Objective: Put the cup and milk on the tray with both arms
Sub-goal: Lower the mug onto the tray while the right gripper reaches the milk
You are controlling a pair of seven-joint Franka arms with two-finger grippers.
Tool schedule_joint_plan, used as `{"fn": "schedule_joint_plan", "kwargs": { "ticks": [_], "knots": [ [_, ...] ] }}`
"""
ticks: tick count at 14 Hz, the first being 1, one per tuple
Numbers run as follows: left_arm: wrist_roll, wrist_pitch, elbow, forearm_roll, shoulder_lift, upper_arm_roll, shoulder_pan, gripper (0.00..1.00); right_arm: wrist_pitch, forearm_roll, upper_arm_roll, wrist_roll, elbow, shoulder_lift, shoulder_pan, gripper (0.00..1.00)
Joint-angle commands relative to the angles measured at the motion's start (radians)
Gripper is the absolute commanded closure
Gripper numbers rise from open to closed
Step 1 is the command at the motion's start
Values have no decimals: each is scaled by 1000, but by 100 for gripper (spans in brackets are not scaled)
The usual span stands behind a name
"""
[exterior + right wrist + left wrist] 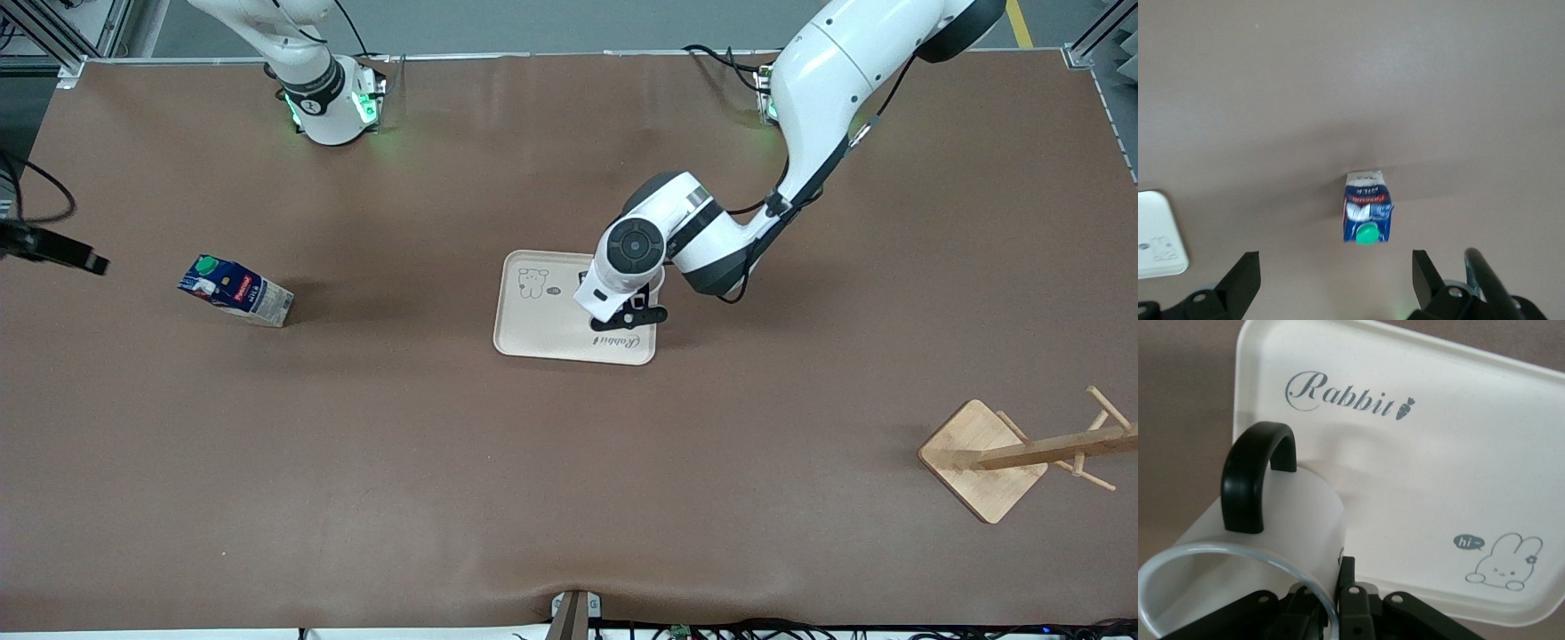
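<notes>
The cream tray (542, 324) lies mid-table, and its rabbit drawing and script lettering show in the left wrist view (1418, 460). My left gripper (633, 311) is over the tray, shut on the rim of the white cup (1281, 520), one finger (1348, 583) outside the wall and one inside. The cup's black handle (1251, 480) points away from the jaws. I cannot tell whether the cup touches the tray. The milk (236, 291) stands on the table toward the right arm's end. My right gripper (1335, 280) hangs open above the milk (1367, 215), well clear of it, with nothing between its fingers.
A wooden rack with a square base (982, 458) stands near the left arm's end, nearer the front camera than the tray. A corner of the tray (1158, 243) shows in the right wrist view. Brown table surface (400, 462) surrounds everything.
</notes>
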Motion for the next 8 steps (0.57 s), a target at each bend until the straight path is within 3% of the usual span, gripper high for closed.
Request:
{"fn": "schedule_joint_plan", "kwargs": {
  "ticks": [1,4,5,6,7,8],
  "knots": [
    [-52,17,20,26,24,-1,-23,100,21,-28,6,-9,50,41,10,0],
    [-52,18,25,26,25,-1,-23,100,23,-28,7,-6,52,54,39,0],
    [-48,18,25,26,27,-1,-23,90,15,-22,7,3,44,57,35,0],
    [-46,18,25,26,27,-1,-22,62,12,-22,7,5,38,73,30,0],
    [-45,18,25,26,25,-1,-23,13,9,-20,7,5,30,96,30,0],
    [-39,18,26,28,22,-1,-23,0,5,-17,6,6,27,121,27,0]
  ]
}}
